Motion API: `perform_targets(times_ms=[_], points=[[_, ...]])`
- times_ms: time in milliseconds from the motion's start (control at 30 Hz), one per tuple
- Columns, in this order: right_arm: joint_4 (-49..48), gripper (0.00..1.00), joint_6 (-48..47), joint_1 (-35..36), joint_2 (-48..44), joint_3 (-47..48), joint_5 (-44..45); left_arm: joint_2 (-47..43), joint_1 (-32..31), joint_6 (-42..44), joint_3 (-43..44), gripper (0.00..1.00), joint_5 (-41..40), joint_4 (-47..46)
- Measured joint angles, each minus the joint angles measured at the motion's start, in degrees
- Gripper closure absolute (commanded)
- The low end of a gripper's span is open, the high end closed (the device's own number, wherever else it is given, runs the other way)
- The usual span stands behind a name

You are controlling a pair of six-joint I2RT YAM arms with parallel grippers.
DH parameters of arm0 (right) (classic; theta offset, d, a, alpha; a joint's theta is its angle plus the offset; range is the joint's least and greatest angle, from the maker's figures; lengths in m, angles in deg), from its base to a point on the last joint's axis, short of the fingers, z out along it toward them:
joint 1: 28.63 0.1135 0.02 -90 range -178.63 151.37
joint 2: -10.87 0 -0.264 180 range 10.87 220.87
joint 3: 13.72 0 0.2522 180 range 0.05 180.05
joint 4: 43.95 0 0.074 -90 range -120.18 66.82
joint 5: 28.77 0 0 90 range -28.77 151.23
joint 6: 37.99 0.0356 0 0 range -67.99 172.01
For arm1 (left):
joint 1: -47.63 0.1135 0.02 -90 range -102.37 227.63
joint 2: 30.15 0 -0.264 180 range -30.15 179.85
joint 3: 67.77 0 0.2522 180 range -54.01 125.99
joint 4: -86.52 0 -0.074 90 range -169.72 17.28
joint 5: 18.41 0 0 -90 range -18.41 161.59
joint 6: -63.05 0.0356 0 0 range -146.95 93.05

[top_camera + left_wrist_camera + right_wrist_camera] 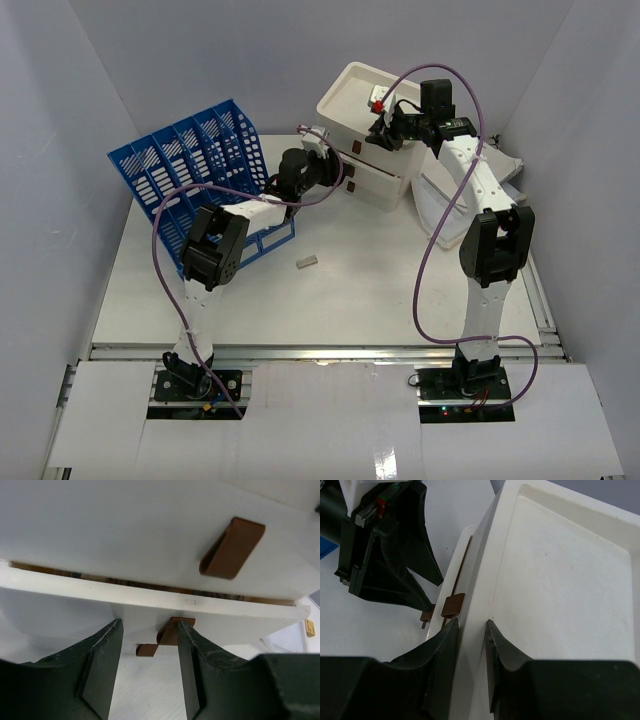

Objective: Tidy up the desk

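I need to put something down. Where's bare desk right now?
Widest free patch: the desk between left arm and right arm, from the small grey block forward to the rail. A narrower strip lies left of the left arm. Crowded along the back: blue rack, drawer box, white sheets.

One bench [350, 300] bears one cream drawer box [345, 100] showing three brown handles [232, 547], one blue file rack [190, 160] and one small grey block [307, 262]. Two arms [215, 245] stand by, with one left end effector [149, 625] and one right end effector [471, 625].
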Motion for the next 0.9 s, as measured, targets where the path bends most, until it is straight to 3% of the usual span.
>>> perform_targets(times_ms=[367,533,700,900], points=[[-0.02,0.73,0.25,-0.02,0.0,-0.02,0.03,3.26,-0.28,-3.24,4.83,0.42,-2.3,0.91],[-0.08,0.48,0.86,-0.02,0.0,0.0,0.2,3.21,-0.28,-3.98,4.81,0.34,-2.3,1.13],[2.01,0.19,3.89,0.68,-0.14,0.6,0.4,-1.43,-0.27,-2.33,-2.6,0.21,-2.75,-0.39],[2.33,0.08,10.09,1.66,-2.38,-0.93,4.91,-13.99,-0.24,0.78,-14.55,0.18,-1.69,-1.71]])
